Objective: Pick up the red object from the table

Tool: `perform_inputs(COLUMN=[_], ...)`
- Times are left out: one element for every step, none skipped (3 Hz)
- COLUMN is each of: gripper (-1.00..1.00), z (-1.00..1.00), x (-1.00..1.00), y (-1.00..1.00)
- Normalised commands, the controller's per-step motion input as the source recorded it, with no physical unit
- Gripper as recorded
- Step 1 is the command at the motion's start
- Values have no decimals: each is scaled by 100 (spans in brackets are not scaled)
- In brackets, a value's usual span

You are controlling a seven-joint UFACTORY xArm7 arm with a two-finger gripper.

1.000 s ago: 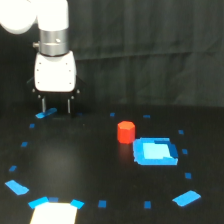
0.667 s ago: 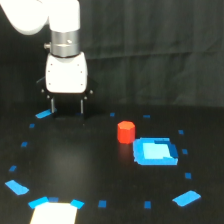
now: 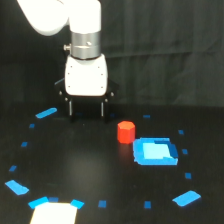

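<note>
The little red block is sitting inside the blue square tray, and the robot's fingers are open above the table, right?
Not quite. The exterior view shows the red block sitting on the black table beside the blue square tray, at its upper-left corner, not inside it. The fingers do hang open above the table.

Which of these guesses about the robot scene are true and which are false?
1. The red object stands on the table. True.
2. The gripper is holding the red object. False: it hangs apart from it, toward the exterior view's left, with nothing between its fingers.
3. The red object sits inside the blue tray. False: it stands just outside the tray, at the corner toward the exterior view's left.
4. Blue tape marks are scattered over the table. True.
5. The gripper's fingers are closed tight together. False: a gap shows between them.
</note>
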Motion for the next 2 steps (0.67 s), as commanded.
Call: perform_inputs(gripper=[100, 100], z=[-33, -48], x=[100, 35], y=[-88, -100])
